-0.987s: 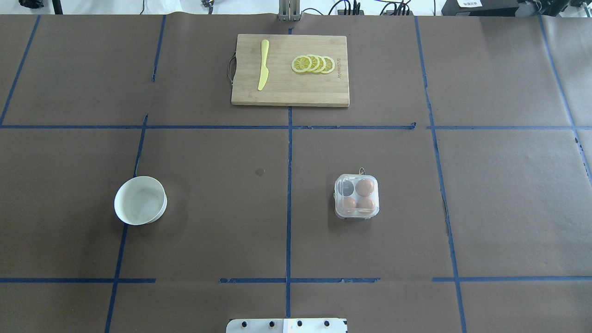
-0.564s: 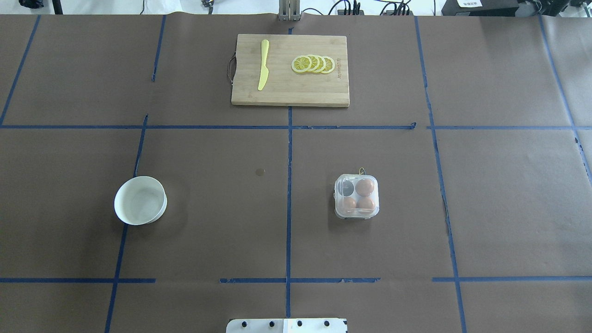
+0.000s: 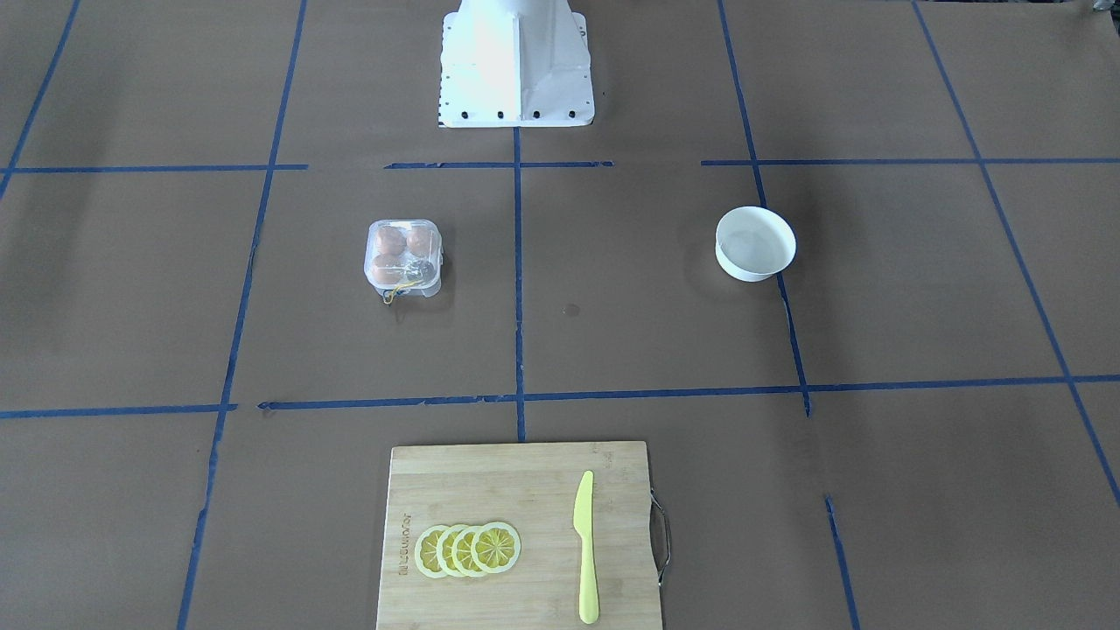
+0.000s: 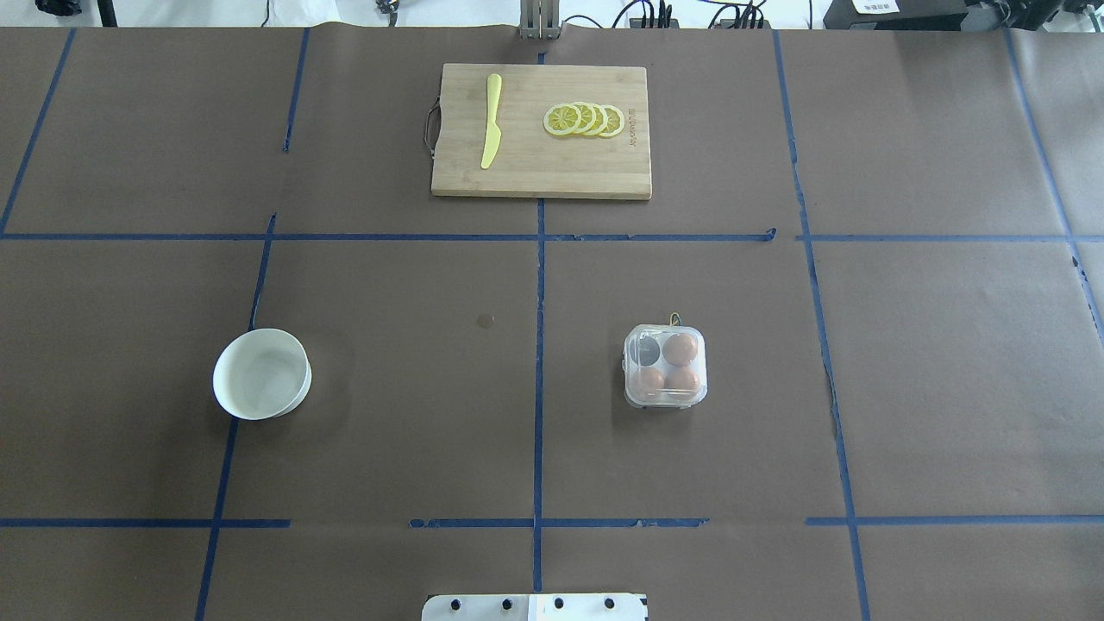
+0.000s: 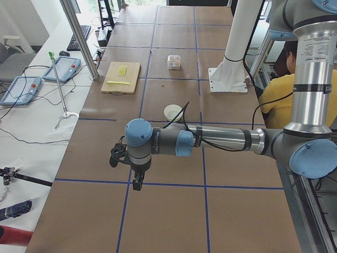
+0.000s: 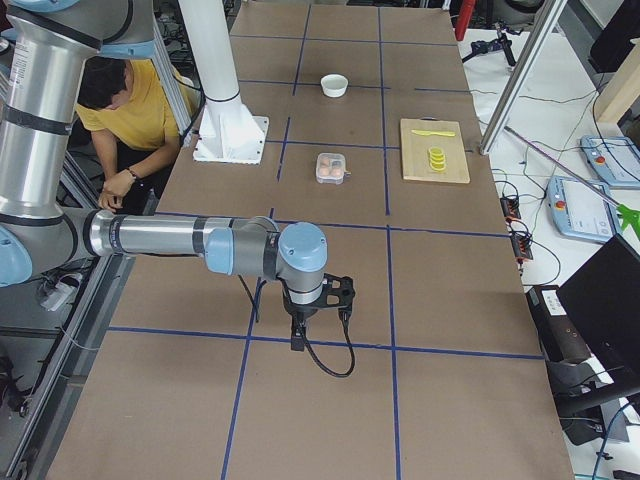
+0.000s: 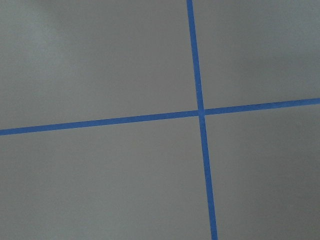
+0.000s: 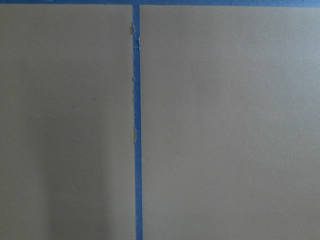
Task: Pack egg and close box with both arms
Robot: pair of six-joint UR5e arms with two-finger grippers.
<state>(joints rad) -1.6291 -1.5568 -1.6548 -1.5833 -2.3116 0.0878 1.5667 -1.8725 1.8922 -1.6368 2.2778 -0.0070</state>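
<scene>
Both arms are held well above the surface out at its two ends. The left end effector and right end effector are only caught in the side views, so whether they're spread or pressed together can't be told. Further in, the box is sat on the robot's right of the centre tape line, lid down, three of its four cups filled by eggs, with a white bowl placed well apart on the left. Farthest off, a cutting board is laid out with a yellow knife and lemon slices on it.
</scene>
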